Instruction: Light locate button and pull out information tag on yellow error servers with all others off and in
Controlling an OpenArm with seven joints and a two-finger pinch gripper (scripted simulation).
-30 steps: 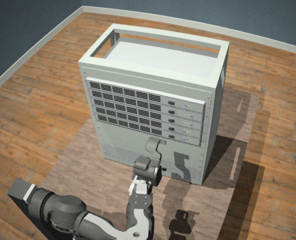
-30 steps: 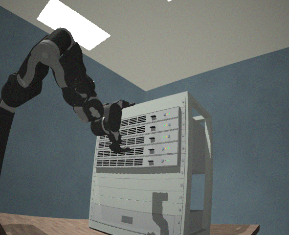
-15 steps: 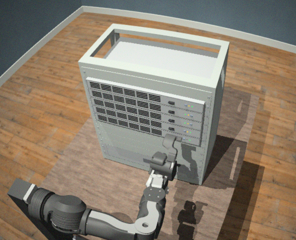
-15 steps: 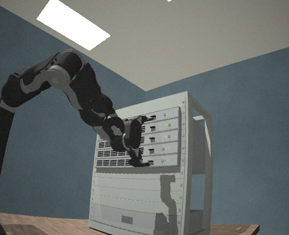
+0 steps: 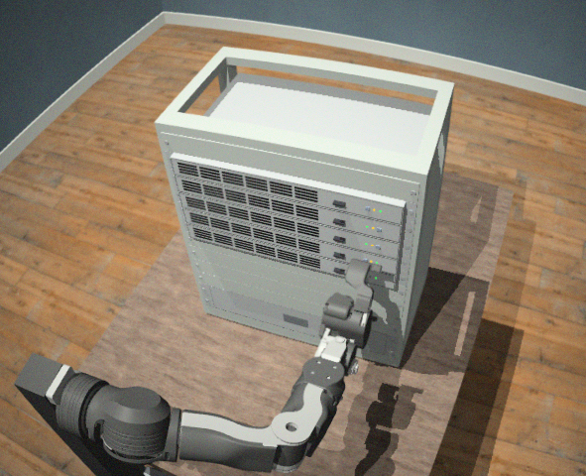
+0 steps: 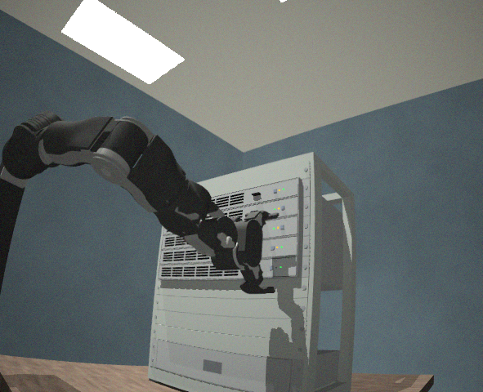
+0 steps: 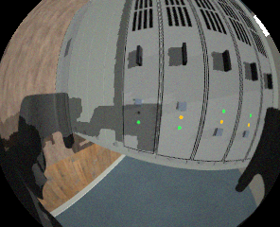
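The pale grey rack [image 5: 293, 138] [image 6: 313, 236] [image 7: 96, 57] stands on a wooden table with a stack of servers in its upper half. Several upper servers show a yellow light, such as the top one [image 5: 374, 210] [image 6: 279, 190]. The bottom server [image 5: 262, 251] [image 6: 199, 271] shows only green [image 7: 138, 123]. Every locate button looks grey and unlit, for example one in the wrist view [image 7: 181, 105]. Dark tag tabs [image 5: 339, 203] [image 7: 178, 56] sit left of the lights. My gripper [image 5: 367, 289] [image 6: 273, 251] [image 7: 140, 141] is open and empty, close in front of the light panels, its fingers spanning the lower servers.
The rack's lower half [image 5: 252, 292] [image 6: 216, 324] holds blank panels. A brown wooden tabletop lies under and before the rack. My arm [image 5: 215, 440] reaches in from the front left. The arm's shadow falls on the rack's lower right front.
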